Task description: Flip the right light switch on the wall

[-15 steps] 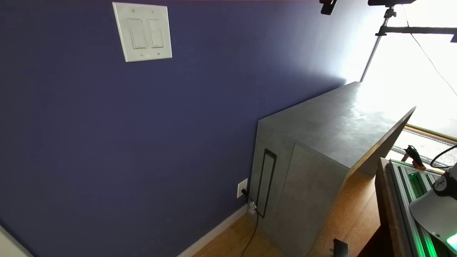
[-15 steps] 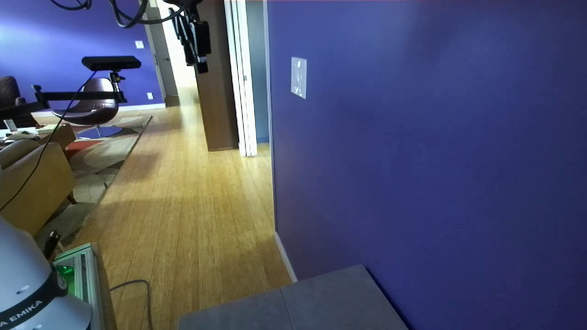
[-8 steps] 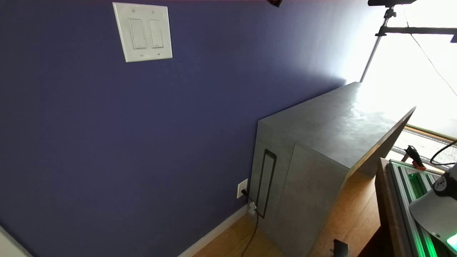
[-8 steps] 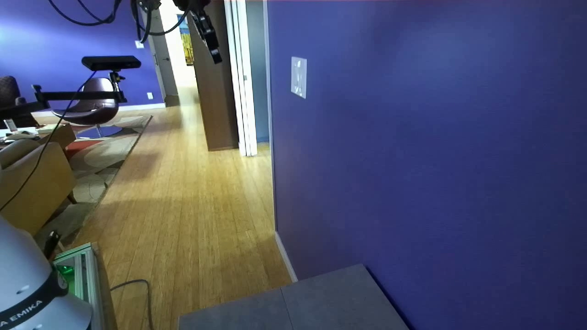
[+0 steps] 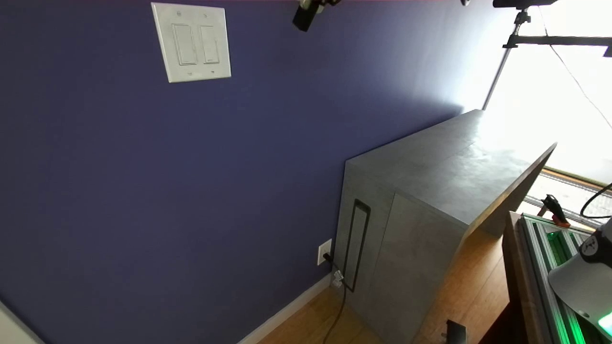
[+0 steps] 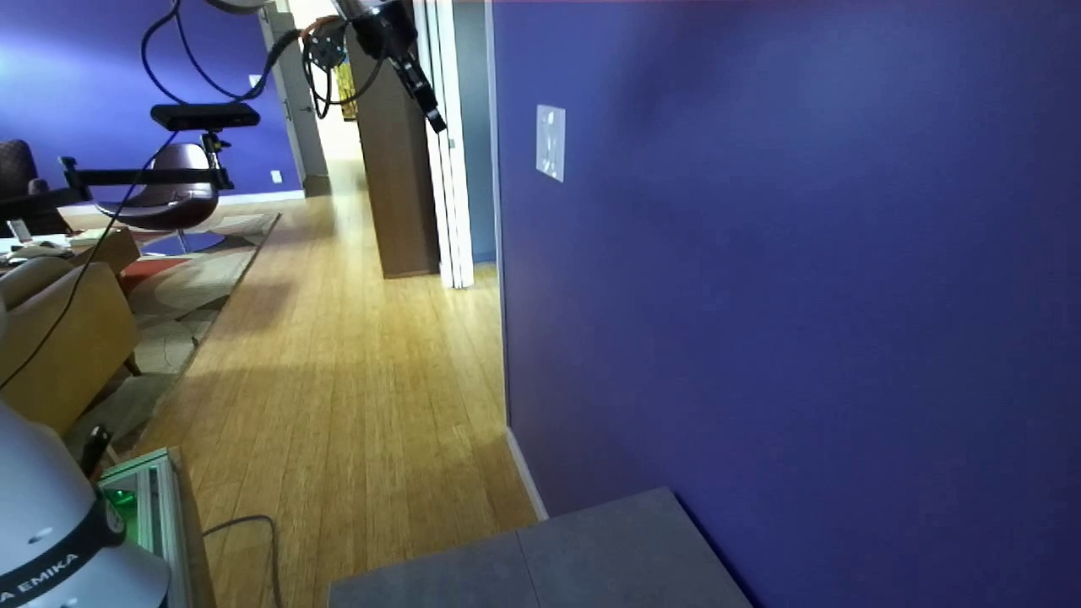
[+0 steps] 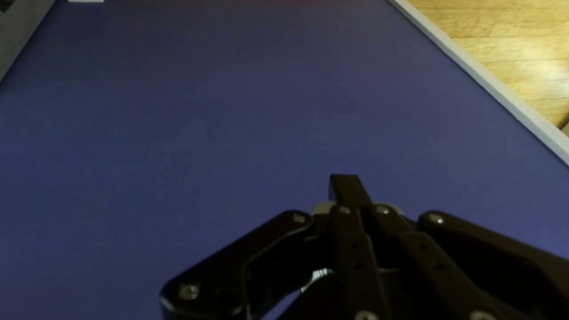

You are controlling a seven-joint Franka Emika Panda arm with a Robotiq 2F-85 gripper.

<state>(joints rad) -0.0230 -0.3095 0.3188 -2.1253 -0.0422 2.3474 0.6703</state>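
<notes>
Gripper [image 6: 436, 120] in the air, slanting downward; in an exterior view the top edge crops away all but the fingertips [image 5: 304, 19] and a little behind them. Jaws clenched: fingers [image 7: 355, 253] lie side by side in the wrist view, hiding the wall [image 5: 191, 191] behind them. Right light switch [image 5: 209, 44] is the right-hand paddle of the white double plate [image 5: 191, 75], up on the wall; gripper apart from it, depth of the gap hard to judge. In an exterior view the plate [image 6: 551, 143] is washed by glare, paddles hard to separate. White sliver [image 7: 86, 1] at the wrist view's top edge, too cropped to name.

Writing: "A EMIKA" on the black band [image 6: 72, 553] of the arm [image 6: 34, 481], its start cut by the frame edge. Round emblem [image 5: 589, 246] unreadable. Marks on the plate too small to read.

Containers: grey cabinet [image 5: 406, 258] against the wall, inside hidden. Metal frame [image 5: 538, 258] on the wooden table [image 5: 517, 267], a green patch [image 6: 122, 500] within, nature unclear. Outlet plate [image 5: 325, 247] partly covered by a black plug [image 5: 327, 257]
</notes>
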